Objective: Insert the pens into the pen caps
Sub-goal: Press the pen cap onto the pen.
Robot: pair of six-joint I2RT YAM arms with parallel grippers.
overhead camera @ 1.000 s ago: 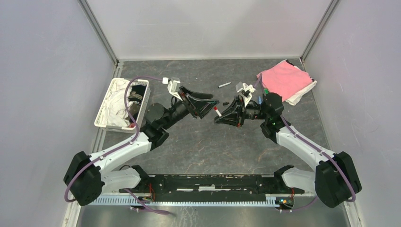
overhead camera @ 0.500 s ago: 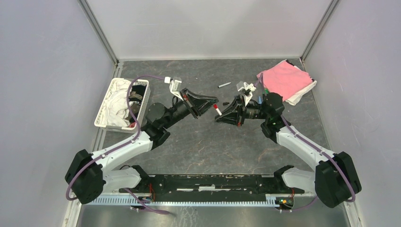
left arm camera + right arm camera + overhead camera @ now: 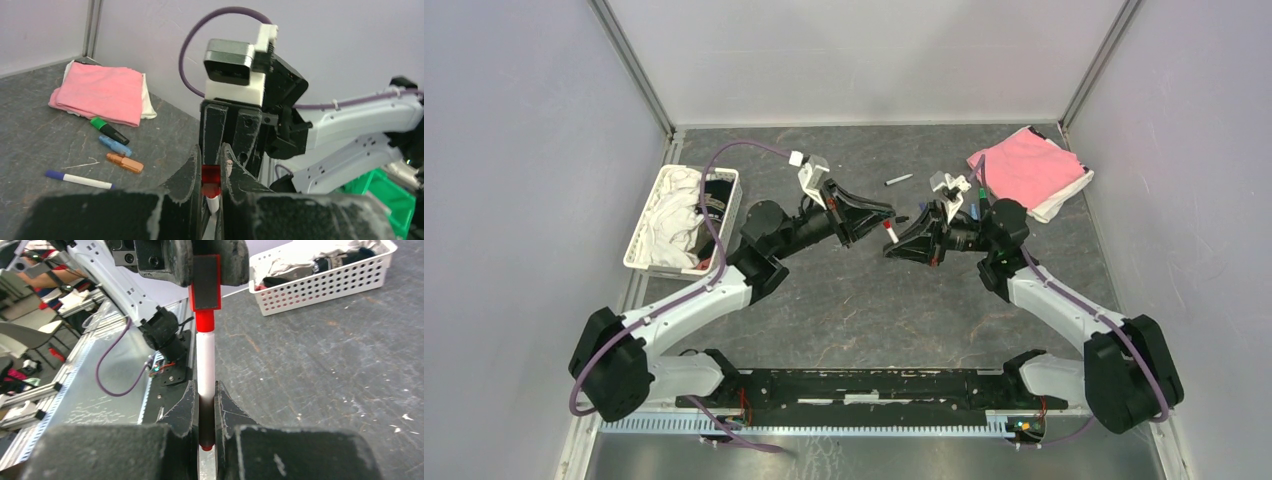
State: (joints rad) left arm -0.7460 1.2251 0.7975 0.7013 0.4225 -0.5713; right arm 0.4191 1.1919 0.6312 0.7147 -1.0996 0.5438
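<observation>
A thin white pen [image 3: 205, 360] is held between the two grippers above the table's middle. My right gripper [image 3: 205, 387] is shut on its dark lower end. The red pen cap [image 3: 210, 177] sits over the pen's other end, and my left gripper [image 3: 211, 153] is shut on that cap. From above, the left gripper [image 3: 882, 214] and right gripper [image 3: 898, 246] meet tip to tip around the pen [image 3: 889, 232]. On the table lie a black-and-green marker [image 3: 109, 131], a blue marker [image 3: 114, 146], an orange marker [image 3: 125, 162] and a white pen with a blue-purple cap [image 3: 77, 179].
A folded pink cloth [image 3: 1029, 170] lies at the back right corner. A white perforated basket [image 3: 649, 250] with cloths stands at the left edge. Another thin pen [image 3: 898, 180] lies near the back middle. Grey walls enclose three sides.
My left gripper was open a second ago and has closed on the red cap. The left arm has reached further right, toward the right gripper, which kept its hold on the pen.
</observation>
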